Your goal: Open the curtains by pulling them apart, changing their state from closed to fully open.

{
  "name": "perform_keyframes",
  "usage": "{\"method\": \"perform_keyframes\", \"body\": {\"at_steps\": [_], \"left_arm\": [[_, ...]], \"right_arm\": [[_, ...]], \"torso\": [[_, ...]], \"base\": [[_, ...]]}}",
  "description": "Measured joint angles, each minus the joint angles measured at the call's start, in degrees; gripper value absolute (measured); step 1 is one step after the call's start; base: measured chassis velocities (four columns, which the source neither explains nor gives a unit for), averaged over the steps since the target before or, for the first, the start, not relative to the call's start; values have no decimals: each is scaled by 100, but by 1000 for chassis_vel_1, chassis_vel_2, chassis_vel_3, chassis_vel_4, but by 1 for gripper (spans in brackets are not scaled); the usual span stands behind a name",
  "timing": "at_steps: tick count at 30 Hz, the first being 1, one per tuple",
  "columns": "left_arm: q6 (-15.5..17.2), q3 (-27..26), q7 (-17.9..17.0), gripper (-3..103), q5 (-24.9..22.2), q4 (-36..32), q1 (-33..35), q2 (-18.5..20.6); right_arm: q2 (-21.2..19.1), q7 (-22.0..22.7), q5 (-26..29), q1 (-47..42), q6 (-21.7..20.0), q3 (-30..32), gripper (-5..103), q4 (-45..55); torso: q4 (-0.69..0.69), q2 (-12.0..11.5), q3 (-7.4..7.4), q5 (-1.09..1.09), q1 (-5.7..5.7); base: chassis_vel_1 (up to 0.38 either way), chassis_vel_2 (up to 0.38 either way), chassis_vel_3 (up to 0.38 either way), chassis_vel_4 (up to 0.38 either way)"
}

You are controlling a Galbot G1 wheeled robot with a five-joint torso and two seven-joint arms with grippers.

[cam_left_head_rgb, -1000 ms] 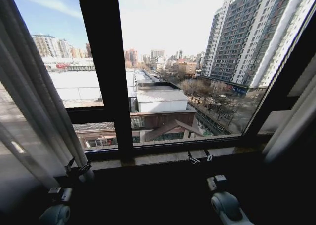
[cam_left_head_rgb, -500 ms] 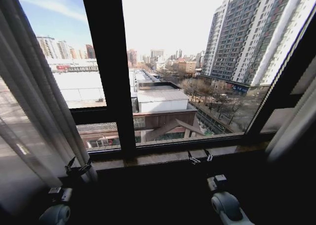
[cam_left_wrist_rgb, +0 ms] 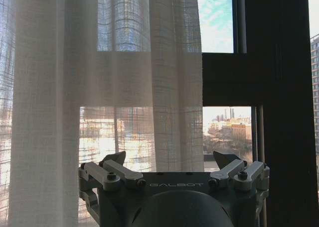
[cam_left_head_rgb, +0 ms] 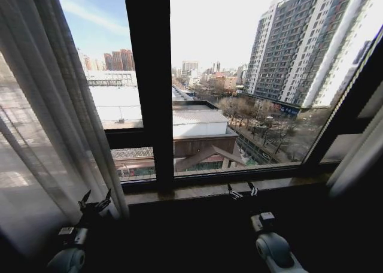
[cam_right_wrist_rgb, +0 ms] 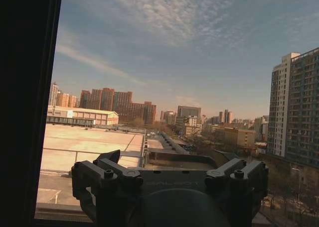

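Sheer cream curtains (cam_left_head_rgb: 42, 123) hang bunched at my left, with another panel (cam_left_head_rgb: 359, 159) at the far right, and the black window frame (cam_left_head_rgb: 149, 87) stands bare between. My left claw (cam_left_head_rgb: 96, 200) sits spread apart just beside the left panel's hem. My right claw (cam_left_head_rgb: 242, 191) is spread apart near the sill (cam_left_head_rgb: 197, 191).

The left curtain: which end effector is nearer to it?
Left. The left end effector is open right beside the left curtain, at its inner edge. The right end effector, also open, is farther away, past the window bar.
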Motion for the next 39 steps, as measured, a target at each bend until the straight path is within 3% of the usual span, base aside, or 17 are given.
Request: {"method": "perform_keyframes", "body": {"at_steps": [39], "left_arm": [[0,1,1,99,0,0,0,-1]], "right_arm": [[0,0,0,0,0,1,100,0]], "torso": [[1,0,0,-3,-1]], "base": [[-1,-1,1,0]]}}
